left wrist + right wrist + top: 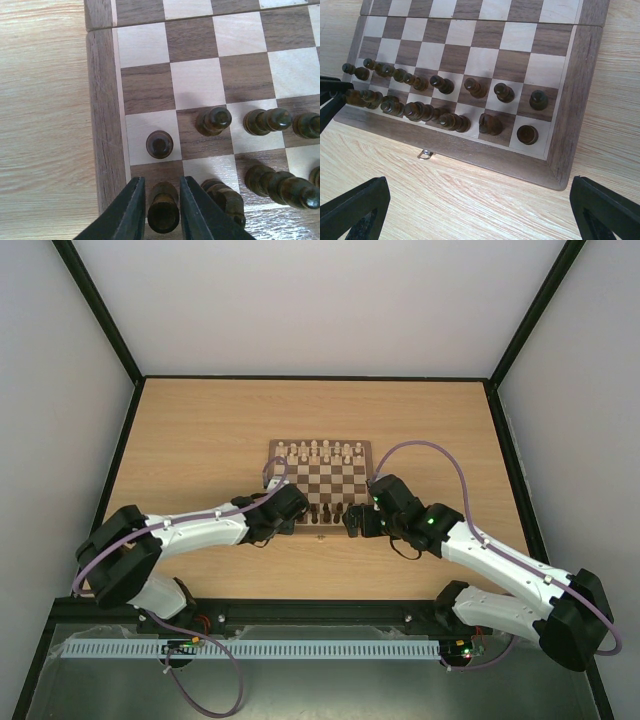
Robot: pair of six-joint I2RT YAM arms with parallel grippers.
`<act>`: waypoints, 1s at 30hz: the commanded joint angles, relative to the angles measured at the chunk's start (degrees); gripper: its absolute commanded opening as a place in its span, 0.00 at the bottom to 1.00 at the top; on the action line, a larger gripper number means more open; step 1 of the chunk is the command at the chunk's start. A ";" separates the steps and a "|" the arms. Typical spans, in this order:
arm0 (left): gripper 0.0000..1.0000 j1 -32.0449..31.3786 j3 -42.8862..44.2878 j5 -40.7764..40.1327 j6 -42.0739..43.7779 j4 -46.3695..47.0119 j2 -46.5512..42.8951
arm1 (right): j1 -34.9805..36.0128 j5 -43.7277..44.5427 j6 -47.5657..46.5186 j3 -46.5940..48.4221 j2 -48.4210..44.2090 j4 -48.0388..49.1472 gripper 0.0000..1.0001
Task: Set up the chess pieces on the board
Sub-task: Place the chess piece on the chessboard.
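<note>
Looking down the left wrist camera: the left gripper (162, 207) is straddling the corner piece (163, 214), a dark chessman standing upright on the dark corner square of the board (102, 125). Its fingers (129, 212) are sitting close on either side of it. Whether they are pinching it or standing just clear, I cannot tell. A pawn (160, 144) is standing on the pale square just ahead. More dark pieces (260, 122) are lining up to the right in two rows, with the rightmost ones running off the frame edge. The table (45, 125) is showing at left.

Right wrist camera: the right gripper (480, 212) is hanging over the table just off the board's near edge, its fingers spread wide with nothing between them. The pawn row is reading as eight men, one to a square. The back row is looking full or nearly so, but the men are overlapping at this angle, so no sure count. Its far-left end is disappearing behind the other gripper's black fingers. A small metal clasp (424, 154) is showing on the near border.

Top camera: both arms are covering the board's near corners, and the dark men are showing only as a cluster between them. Pale pieces (320, 450) are standing along the far side, too small to count or to sort into rows.

Judgement: the dark side is looking all but set. The corner piece is probably the last one going down, leaving only the release and the withdrawal.
</note>
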 commanded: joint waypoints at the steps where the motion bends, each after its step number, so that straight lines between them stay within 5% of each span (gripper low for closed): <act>1: 0.25 0.56 0.30 -0.67 0.15 -0.41 0.60 | -0.10 -0.28 -0.94 -0.81 0.32 0.25 0.99; 10: 0.40 0.46 -0.85 0.18 0.04 -0.33 -1.96 | -0.17 0.01 -0.87 -0.81 0.49 0.20 0.99; 22: 0.49 0.33 -1.55 0.27 0.23 -0.76 -7.51 | -0.15 1.62 -0.40 -0.44 0.79 -0.46 0.99; 27: 0.61 0.33 -2.51 -0.66 0.74 -0.43 -12.86 | -0.10 4.86 0.23 0.02 -0.45 -1.02 0.99; 30: 0.80 0.30 -2.98 -1.35 1.27 -0.16 -15.74 | -0.16 8.21 0.36 -0.19 -2.36 -0.67 0.99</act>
